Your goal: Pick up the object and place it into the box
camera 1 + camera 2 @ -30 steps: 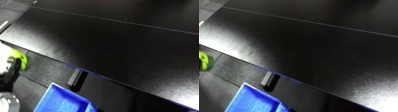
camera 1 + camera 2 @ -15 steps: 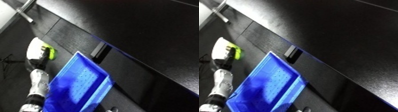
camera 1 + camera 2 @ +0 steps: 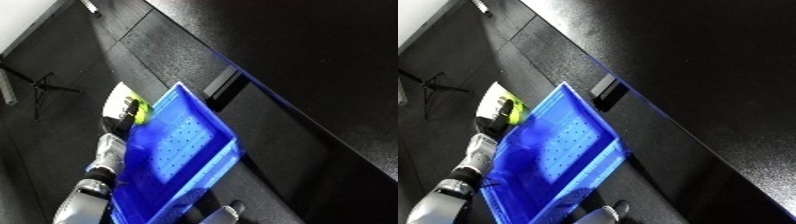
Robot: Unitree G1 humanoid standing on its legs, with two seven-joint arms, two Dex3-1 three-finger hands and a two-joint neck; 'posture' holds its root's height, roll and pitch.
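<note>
Left eye view: left robot hand (image 3: 120,107) at the bin's (image 3: 191,172) left rim, near the far-left corner, curled round a yellow-green bottle (image 3: 140,111). Bottle touching or just over that rim, blue wall directly to its right, bin floor beyond and lower. A long axis to speak of: bottle, so not only the direction counts. From the hand, bin interior lies to the right; a short carry that way across the rim looks like all that is left before letting go, judging by the task. Forearm (image 3: 98,170) running up along the bin's left side from the near-left, outside the wall. Bin itself tilted across the picture, standing beside the dark counter (image 3: 709,75), interior bare and dotted with small holes. Left hand plainly the working one. Right robot hand: grey and dark gripper at the near edge, only partly seen. Risk as judged: release too early, bottle dropping outside the left wall.
</note>
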